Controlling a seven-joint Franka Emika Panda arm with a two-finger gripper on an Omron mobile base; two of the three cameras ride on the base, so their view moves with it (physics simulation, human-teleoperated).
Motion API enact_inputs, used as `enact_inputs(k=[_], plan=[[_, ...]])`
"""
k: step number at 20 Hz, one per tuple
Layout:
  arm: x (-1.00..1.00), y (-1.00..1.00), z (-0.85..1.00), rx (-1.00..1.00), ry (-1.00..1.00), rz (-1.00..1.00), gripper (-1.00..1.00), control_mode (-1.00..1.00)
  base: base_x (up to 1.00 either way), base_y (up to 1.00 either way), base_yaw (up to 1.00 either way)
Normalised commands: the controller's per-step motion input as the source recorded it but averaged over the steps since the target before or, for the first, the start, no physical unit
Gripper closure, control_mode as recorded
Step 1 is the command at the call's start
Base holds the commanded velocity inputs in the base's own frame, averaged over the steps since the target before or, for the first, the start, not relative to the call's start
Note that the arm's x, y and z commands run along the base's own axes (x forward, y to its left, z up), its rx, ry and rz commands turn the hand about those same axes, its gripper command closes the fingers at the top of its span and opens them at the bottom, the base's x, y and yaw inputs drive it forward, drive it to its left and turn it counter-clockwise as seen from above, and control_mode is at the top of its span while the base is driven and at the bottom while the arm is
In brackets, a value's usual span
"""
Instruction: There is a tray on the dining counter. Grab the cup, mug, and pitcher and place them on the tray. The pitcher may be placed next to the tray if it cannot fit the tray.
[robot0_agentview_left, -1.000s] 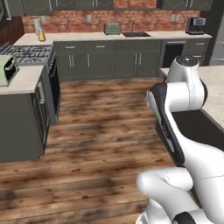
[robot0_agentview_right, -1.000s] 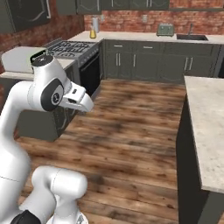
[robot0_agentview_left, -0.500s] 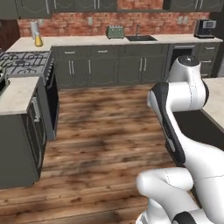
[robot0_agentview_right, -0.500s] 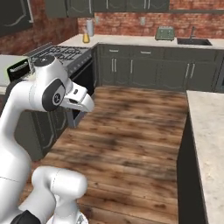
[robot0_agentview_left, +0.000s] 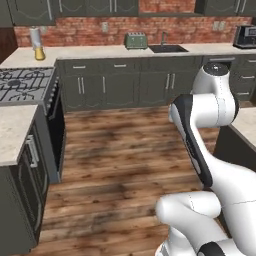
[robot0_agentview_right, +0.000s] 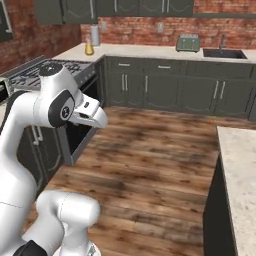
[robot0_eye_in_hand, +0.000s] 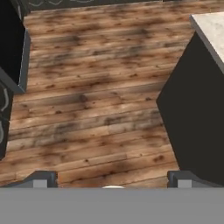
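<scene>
Arm folded upright; gripper (robot0_eye_in_hand: 112, 180) aims down at wood floor (robot0_eye_in_hand: 96, 109); fingers spread wide, apparently empty.

One toaster (robot0_agentview_left: 135, 40), one sink (robot0_agentview_left: 168, 48), one stove (robot0_agentview_left: 22, 83), one coffee machine (robot0_agentview_left: 245, 36), one pitcher (robot0_agentview_left: 37, 43) on the back counter (robot0_agentview_left: 100, 51).

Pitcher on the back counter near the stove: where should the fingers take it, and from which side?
Likely the narrow neck of the pitcher, above its wide base, coming level from the floor side: a grey vessel stands close behind. Its handle is too small to make out.
</scene>
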Motion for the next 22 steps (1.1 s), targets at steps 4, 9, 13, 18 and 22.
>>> enact_inputs(k=[4,9,13,18,22], plan=[[0.00,0.00,0.00,0.00,0.00,0.00,-1.00,1.00,1.00,-0.08,0.00],[0.00,0.00,0.00,0.00,0.00,0.00,-1.00,1.00,1.00,-0.10,0.00],[0.00,0.00,0.00,0.00,0.00,0.00,-1.00,1.00,1.00,-0.10,0.00],[0.00,0.00,0.00,0.00,0.00,0.00,-1.00,1.00,1.00,-0.16,0.00],[0.00,0.00,0.00,0.00,0.00,0.00,-1.00,1.00,1.00,-0.23,0.00]])
